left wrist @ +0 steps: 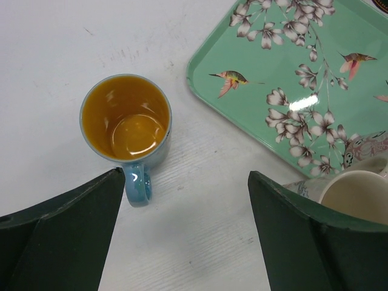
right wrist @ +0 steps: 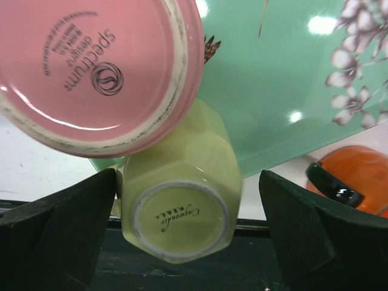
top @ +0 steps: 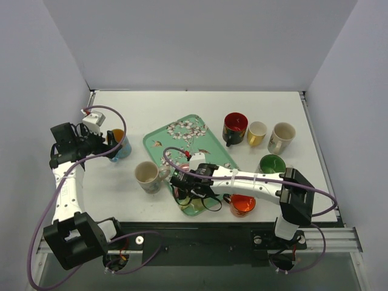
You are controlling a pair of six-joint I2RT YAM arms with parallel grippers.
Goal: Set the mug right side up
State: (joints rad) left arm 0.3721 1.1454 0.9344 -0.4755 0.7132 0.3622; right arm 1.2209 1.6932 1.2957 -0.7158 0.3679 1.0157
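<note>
Two mugs stand upside down at the near corner of the floral green tray (right wrist: 273,79): a pink mug (right wrist: 97,66) and a pale green mug (right wrist: 179,200), both with their printed bases up. My right gripper (right wrist: 188,182) is open above the pale green mug, which sits between the fingers, close to the left one and apart from the right one. In the top view the right gripper (top: 189,180) hides both mugs. My left gripper (left wrist: 186,182) is open and holds nothing, just near of an upright blue mug (left wrist: 125,118) with an orange inside.
A cream mug (top: 146,176) stands upright left of the tray (top: 159,136). An orange mug (top: 242,205) sits by the table's near edge. Red (top: 235,127), yellow (top: 256,132), cream (top: 282,136) and green (top: 272,165) mugs stand at the right.
</note>
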